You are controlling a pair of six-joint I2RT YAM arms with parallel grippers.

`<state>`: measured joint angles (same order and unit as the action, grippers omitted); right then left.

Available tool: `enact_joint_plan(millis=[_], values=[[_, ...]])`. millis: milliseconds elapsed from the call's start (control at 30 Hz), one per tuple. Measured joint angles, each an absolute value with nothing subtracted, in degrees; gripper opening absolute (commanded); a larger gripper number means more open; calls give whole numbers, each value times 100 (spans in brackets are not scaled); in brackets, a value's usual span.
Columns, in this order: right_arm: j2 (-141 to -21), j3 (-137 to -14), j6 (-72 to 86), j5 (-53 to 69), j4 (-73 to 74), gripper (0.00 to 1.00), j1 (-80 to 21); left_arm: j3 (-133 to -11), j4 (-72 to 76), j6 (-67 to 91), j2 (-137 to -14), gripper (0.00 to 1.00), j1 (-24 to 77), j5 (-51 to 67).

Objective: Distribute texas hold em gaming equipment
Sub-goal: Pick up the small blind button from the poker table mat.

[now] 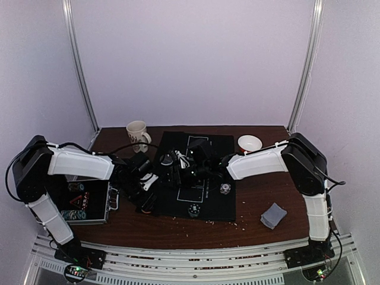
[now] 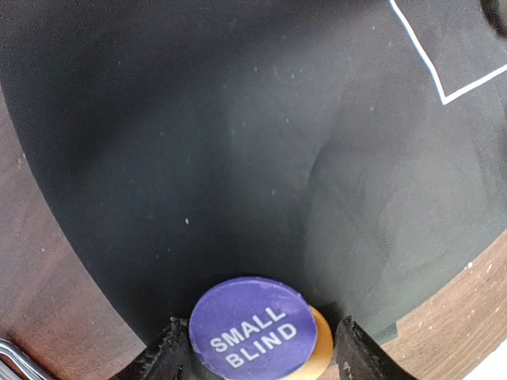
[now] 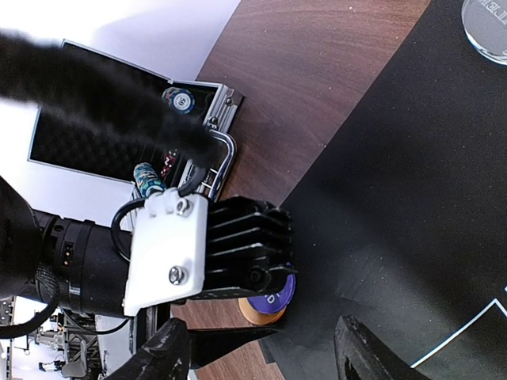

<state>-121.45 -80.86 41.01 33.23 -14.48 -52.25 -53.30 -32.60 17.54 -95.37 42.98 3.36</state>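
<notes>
- Purple disc [image 2: 245, 328] marked SMALL BLIND lies stacked on an orange disc [image 2: 321, 342] at the edge of the black mat [image 2: 238, 158].
- My left claw [image 2: 257, 352] straddles both discs, fingers spread.
- My right claw [image 3: 261, 352] is spread and empty, with my left arm [image 3: 166, 253] directly in front of it.

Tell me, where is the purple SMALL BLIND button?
In the left wrist view, the SMALL BLIND button sits bottom centre inside the left gripper, partly covering an orange disc, near the black mat edge by the wooden table.
</notes>
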Motion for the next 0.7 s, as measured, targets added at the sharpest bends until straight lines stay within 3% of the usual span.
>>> enact_joint_plan(millis=[300, 567, 700], values=[[-12145, -8110, 3920, 3321, -1280, 65, -5225, -5511, -3129, 1780, -9653, 59, 4298, 340], [-12145, -8112, 3813, 3304, -1175, 65, -5225, -5557, -3168, 1811, -9771, 59, 4316, 185], [-12145, -8112, 3769, 3280, -1168, 65, -5225, -5557, -3181, 1863, -9771, 47, 4324, 126]])
